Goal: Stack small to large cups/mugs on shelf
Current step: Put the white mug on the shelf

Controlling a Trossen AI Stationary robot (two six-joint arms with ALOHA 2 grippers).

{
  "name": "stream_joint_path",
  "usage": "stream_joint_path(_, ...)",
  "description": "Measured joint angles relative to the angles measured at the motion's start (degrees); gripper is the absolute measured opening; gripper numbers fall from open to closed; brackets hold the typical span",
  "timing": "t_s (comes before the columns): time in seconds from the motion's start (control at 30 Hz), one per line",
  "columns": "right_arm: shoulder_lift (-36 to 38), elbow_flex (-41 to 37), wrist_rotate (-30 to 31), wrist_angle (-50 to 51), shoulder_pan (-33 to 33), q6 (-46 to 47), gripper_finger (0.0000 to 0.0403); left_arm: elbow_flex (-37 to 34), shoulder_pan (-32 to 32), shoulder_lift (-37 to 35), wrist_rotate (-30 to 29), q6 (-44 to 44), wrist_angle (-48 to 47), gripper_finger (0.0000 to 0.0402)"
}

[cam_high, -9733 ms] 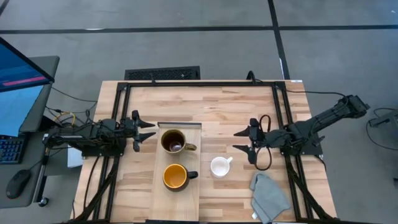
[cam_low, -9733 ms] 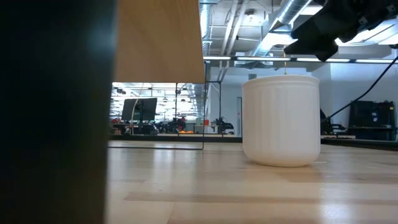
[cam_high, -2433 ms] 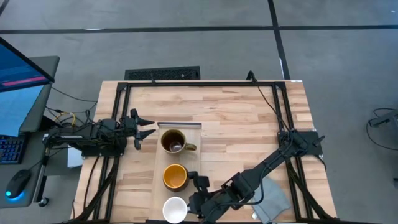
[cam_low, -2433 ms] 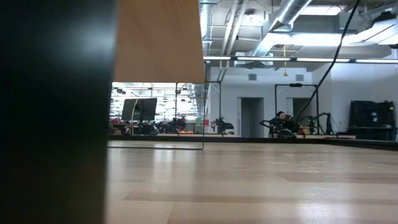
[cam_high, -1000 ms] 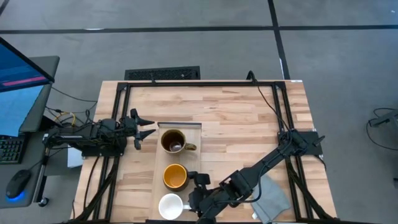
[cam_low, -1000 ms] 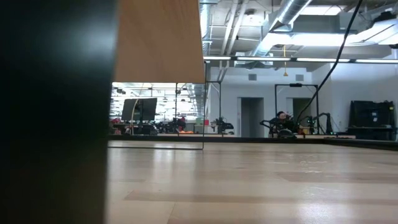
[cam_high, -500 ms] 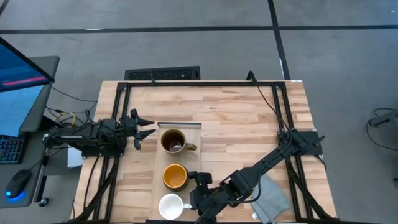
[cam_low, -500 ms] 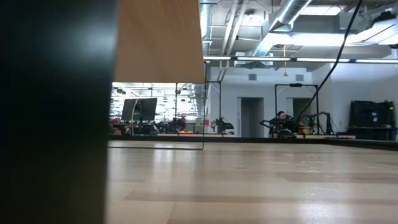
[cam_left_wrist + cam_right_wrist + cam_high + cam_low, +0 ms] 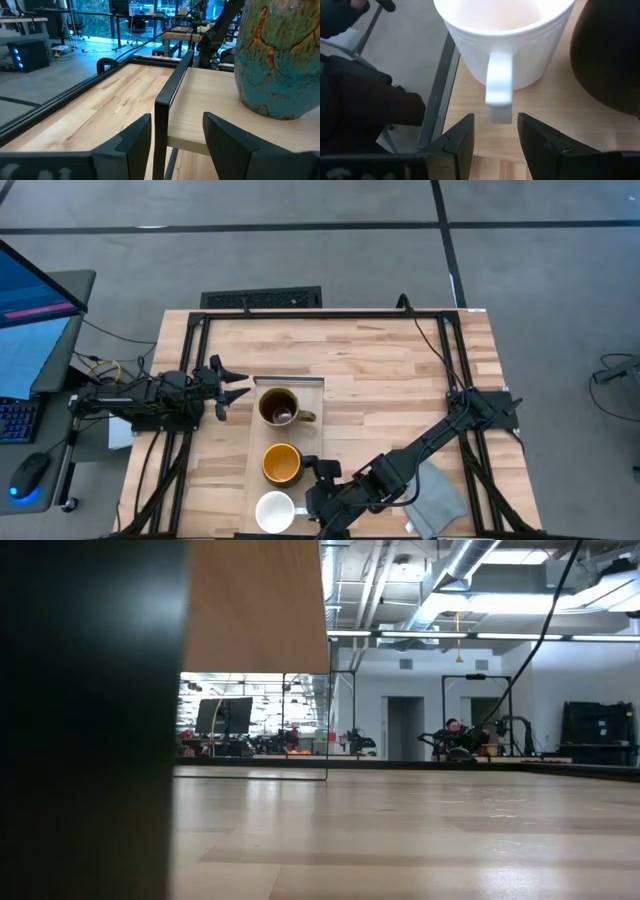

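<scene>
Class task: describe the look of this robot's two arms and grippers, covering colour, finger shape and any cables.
Both arms are dark, nearly black, jointed links. The left gripper and right gripper each end in two flat, tapering dark fingers. Thin black cables run along the table frame near each arm's base.

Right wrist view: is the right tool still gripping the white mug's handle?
No. The right tool is open, and the white mug stands free on the shelf, its handle clear of both fingers.

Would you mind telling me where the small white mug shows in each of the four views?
High view: small white mug at the shelf's near end, beside the right gripper.
Low view: not in it.
Left wrist view: not in it.
Right wrist view: large, handle toward the camera.
Shared landmark: the dark mug beside it.
</scene>
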State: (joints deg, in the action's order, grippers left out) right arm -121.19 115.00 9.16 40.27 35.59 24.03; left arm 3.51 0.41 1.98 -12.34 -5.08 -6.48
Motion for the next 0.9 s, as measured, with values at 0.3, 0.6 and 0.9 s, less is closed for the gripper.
stream_joint_path(0.3, 0.0, 0.0, -0.11, -0.42, -0.11, -0.02, 0.017, 0.0, 0.01, 0.0, 0.0, -0.07, 0.0, 0.0169)
stream_joint_path(0.6, 0.02, 0.0, -0.13, -0.42, -0.11, -0.02, 0.0142, 0.0, 0.01, 0.0, -0.01, -0.09, 0.0, 0.0169)
stream_joint_path(0.9, 0.02, 0.0, -0.13, -0.42, -0.11, -0.02, 0.0098, 0.0, 0.01, 0.0, -0.02, -0.09, -0.01, 0.0169)
